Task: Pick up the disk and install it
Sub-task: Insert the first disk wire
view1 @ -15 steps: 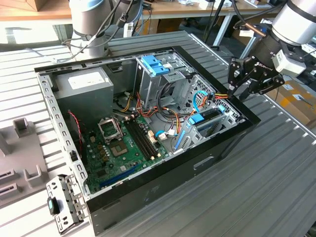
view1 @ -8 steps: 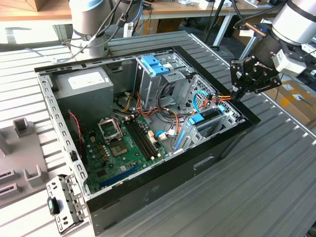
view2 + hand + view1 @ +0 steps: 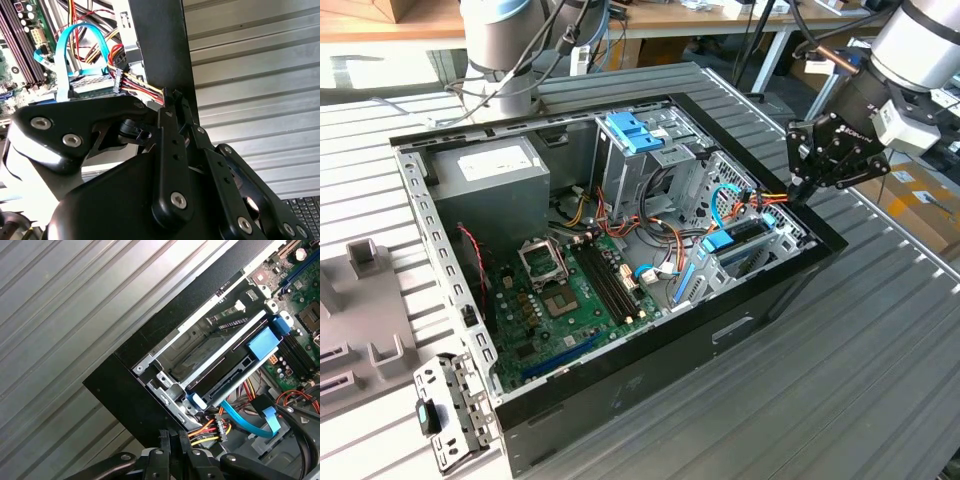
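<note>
The disk [image 3: 748, 234], dark with bright blue rails, lies in the drive bay at the corner of the open computer case [image 3: 650, 400] on the exterior view's right. In the first wrist view the disk [image 3: 227, 382] shows its connector edge and a blue rail inside the metal bay. My gripper [image 3: 798, 192] hangs at that corner, just above the case's black rim. Its fingers are nearly shut, with the tips right at the bundle of red, yellow and black wires [image 3: 142, 84] beside the disk. The gripper [image 3: 175, 96] holds these wires.
A paler blue slotted tray [image 3: 633, 130] sits on the upper bay at the back. The grey box with a white label [image 3: 485, 175] fills the far corner, by the green motherboard [image 3: 570, 290]. Blue and orange cables [image 3: 735, 195] loop near the bay. Grey fixtures [image 3: 360, 260] stand left.
</note>
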Action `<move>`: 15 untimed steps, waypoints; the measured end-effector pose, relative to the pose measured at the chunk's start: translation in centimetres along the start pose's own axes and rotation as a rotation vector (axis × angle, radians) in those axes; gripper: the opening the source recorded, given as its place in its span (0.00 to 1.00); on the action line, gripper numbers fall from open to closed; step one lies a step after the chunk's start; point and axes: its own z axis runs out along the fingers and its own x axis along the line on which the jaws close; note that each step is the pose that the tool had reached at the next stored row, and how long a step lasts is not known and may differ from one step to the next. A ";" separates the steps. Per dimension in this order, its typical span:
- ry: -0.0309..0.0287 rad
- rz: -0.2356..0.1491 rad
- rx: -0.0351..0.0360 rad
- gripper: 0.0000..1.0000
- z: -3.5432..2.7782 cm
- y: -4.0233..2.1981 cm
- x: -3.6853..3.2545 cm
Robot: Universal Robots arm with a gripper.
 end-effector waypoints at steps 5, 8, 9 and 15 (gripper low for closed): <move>-0.0020 0.000 0.0022 0.19 -0.85 -0.08 -0.11; -0.0028 0.000 0.0032 0.17 -0.91 -0.11 -0.14; -0.0026 0.000 0.0030 0.17 -0.94 -0.13 -0.17; -0.0043 0.000 0.0048 0.17 -0.92 0.40 -0.58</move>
